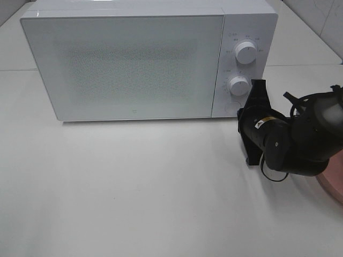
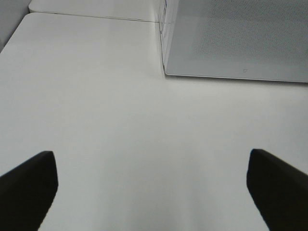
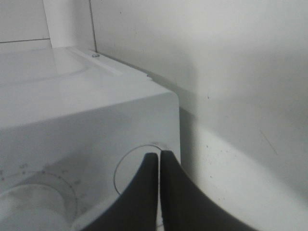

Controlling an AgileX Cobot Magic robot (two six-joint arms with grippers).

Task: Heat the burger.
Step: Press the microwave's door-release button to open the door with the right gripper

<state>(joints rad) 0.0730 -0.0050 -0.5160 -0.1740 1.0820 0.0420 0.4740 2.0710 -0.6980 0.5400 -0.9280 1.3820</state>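
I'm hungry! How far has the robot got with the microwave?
Nothing looks surely done. The microwave door is shut and no burger is in view, only the edge of a pink plate. Right now the shut right hand is at the round button under the knobs. The open left hand hovers over the table. Heating looks left to do.

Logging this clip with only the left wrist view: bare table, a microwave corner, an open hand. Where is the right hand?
Observer: The right hand is at the microwave control panel, by the lower knob.
Operator: Open or shut?
Observer: Shut. In the right wrist view its tips are at the round button.
Operator: Is the door open? Any burger?
Observer: The door is closed and no burger shows. Only a pink plate edge appears at the exterior view's right.
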